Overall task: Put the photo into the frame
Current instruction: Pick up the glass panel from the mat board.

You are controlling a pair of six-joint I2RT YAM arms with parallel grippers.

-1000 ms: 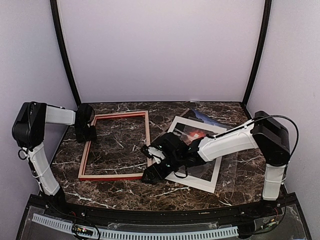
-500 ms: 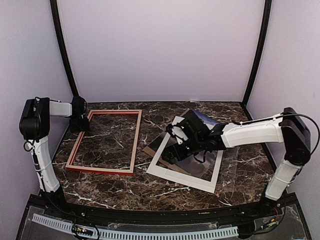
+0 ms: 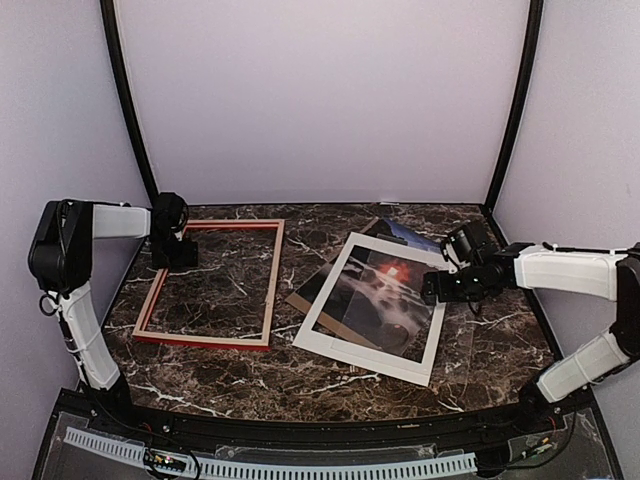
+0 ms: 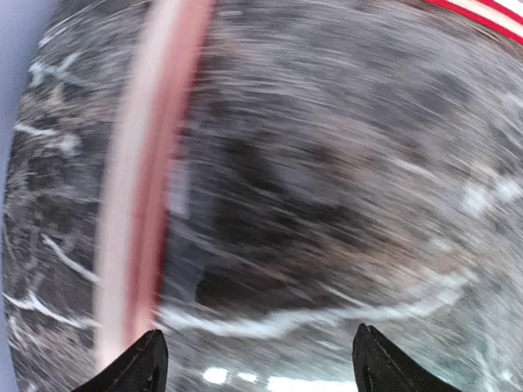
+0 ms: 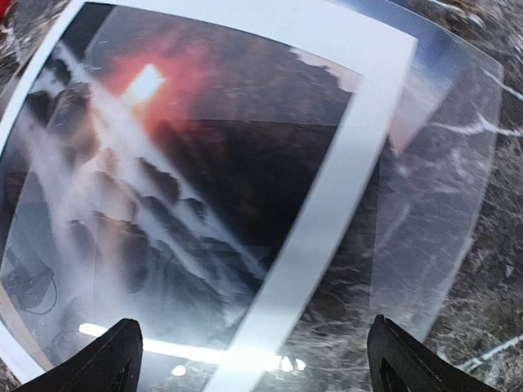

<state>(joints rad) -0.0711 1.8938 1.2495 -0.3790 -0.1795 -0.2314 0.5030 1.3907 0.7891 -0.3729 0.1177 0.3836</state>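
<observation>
Shows the frame (image 3: pixel 200 341) lying flat on the left half of the dark marble table (image 3: pixel 330 385), pale face up with red along its outer edges and bare marble showing inside its rails. Places the photo (image 3: pixel 385 295) outside it, to the right, in a skewed pile at mid-table: sits under a white mat (image 3: pixel 360 352), shows through the mat's opening with its red-orange glow toward the far end, and pokes a blue corner out past the mat's far edge. Adds a brown backing board (image 3: pixel 303 296) peeking from under the pile on the side nearest the frame, and a clear sheet (image 3: pixel 460 340) spreading out to the right. Puts the left gripper (image 3: pixel 173 255) at the frame's far left corner, pointing down. In the blurred left wrist view, catches its fingertips (image 4: pixel 143 367) spread wide with only marble between them and a frame rail running just beside the left one, gripping nothing. Finds the right gripper (image 3: pixel 440 287) low over the mat's right edge, arm reaching in from the right. In the right wrist view, has its fingertips (image 5: pixel 114 359) set wide apart above mat, photo and clear sheet, holding nothing. Cannot tell whether they touch the pile.
</observation>
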